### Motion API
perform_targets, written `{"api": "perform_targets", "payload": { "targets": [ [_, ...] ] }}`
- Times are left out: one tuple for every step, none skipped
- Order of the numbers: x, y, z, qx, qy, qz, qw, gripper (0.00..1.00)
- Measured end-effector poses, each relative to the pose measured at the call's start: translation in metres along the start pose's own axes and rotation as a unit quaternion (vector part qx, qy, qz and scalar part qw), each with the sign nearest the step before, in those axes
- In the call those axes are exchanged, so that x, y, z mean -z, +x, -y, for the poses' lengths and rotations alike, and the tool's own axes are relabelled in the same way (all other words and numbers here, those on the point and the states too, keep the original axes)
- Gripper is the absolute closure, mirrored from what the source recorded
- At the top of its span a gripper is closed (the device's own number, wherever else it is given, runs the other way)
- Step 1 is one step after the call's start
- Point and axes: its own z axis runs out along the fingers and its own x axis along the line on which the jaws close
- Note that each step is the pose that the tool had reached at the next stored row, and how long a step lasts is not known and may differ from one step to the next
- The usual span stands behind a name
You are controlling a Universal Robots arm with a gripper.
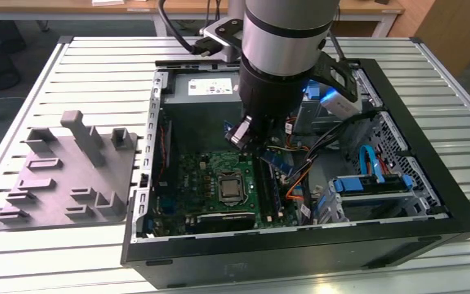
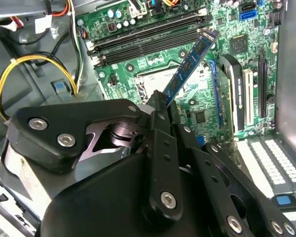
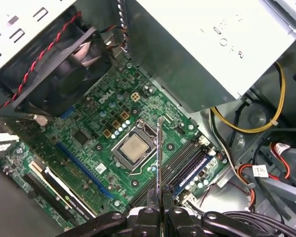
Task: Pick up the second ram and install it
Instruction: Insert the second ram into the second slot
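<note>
Firstly, risk of misseat: the second ram (image 2: 190, 61), a thin, long, blue-and-dark memory stick, is judged not yet parallel to the black memory slots (image 2: 148, 39); if it is lowered skewed, one corner could be caught on a slot wall.
Risk of slip: the stick is pinched near its middle only, so it could be pivoted between the pads by any push on either end.
Risk of snag: the orange and yellow cable bundle (image 1: 296, 179) is seen close beside the wrist inside the case and could be dragged along.
Risk to board: the square metal processor socket (image 3: 133, 148) is placed right under the stick and could be scraped by a low pass.
Ram place: held in the air over the green motherboard (image 3: 89, 148), above the socket and just beside the slots; no contact with either is seen. It is shown edge-on in the first wrist view.
Claw: the black two-finger gripper (image 3: 159, 195) is closed narrow on the stick.
Arm pose: the silver-and-black arm (image 1: 288, 37) is pointed down into the open black computer case (image 1: 300, 257), wrist near vertical, over the board's middle.
Tray: the grey plastic tray with raised blocks (image 1: 63, 177) is set on the white slatted table (image 1: 96, 61), at the exterior view's left of the case, well apart from the gripper.
</note>
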Motion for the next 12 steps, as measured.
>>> {"api": "perform_targets", "payload": {
  "targets": [
    [0.0, 0.0, 0.0, -0.004, 0.0002, 0.0002, 1.0, 0.86],
    [-0.0001, 0.0, 0.0, -0.009, 0.0004, 0.0005, 1.0, 0.86],
    [-0.0001, 0.0, 0.0, -0.013, 0.0006, 0.0007, 0.9999, 0.86],
    [-0.0001, 0.0, 0.0, -0.017, 0.0008, 0.001, 0.9998, 0.86],
    [-0.0001, 0.0, 0.0, -0.022, 0.001, 0.0012, 0.9998, 0.86],
    [-0.0001, 0.0, 0.0, -0.026, 0.0012, 0.0014, 0.9997, 0.86],
    [-0.0001, 0.0, 0.0, -0.03, 0.0014, 0.0017, 0.9996, 0.86],
    [-0.0002, 0.0, 0.0, -0.034, 0.0016, 0.0019, 0.9994, 0.86],
    [-0.0002, 0.0, 0.0, -0.039, 0.0018, 0.0022, 0.9993, 0.86],
    [-0.0002, 0.0, 0.0, -0.043, 0.002, 0.0024, 0.9991, 0.86],
    [-0.0003, 0.0, 0.0, -0.047, 0.0022, 0.0026, 0.9989, 0.86],
    [-0.0003, 0.0, 0.0, -0.051, 0.0024, 0.0029, 0.9987, 0.86]
  ]
}}
